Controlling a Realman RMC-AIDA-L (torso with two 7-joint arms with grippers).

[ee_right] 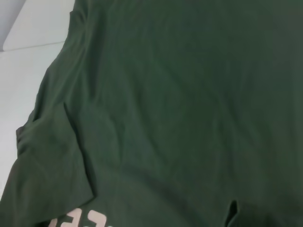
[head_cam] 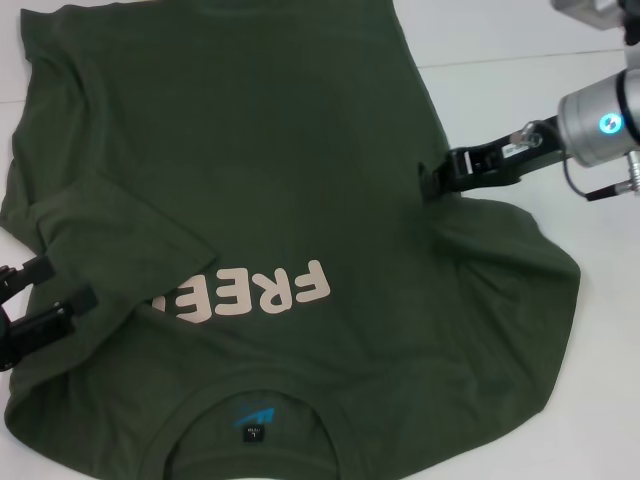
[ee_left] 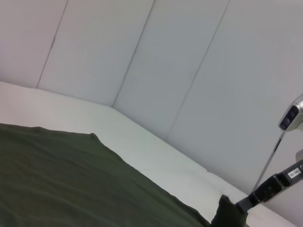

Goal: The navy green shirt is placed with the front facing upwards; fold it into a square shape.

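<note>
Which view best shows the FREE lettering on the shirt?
The head view: the FREE lettering on the navy green shirt is mostly readable, its left end covered by the folded-in sleeve. The right wrist view catches only a cropped strip at the frame edge. The left wrist view shows none.

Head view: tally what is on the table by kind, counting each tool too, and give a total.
Shirts: 1, the navy green shirt, front up, left sleeve folded in over the chest.
Tools: 2, the left tool at the folded sleeve, the right tool pinching the shirt's right edge.
Total: 3.
</note>
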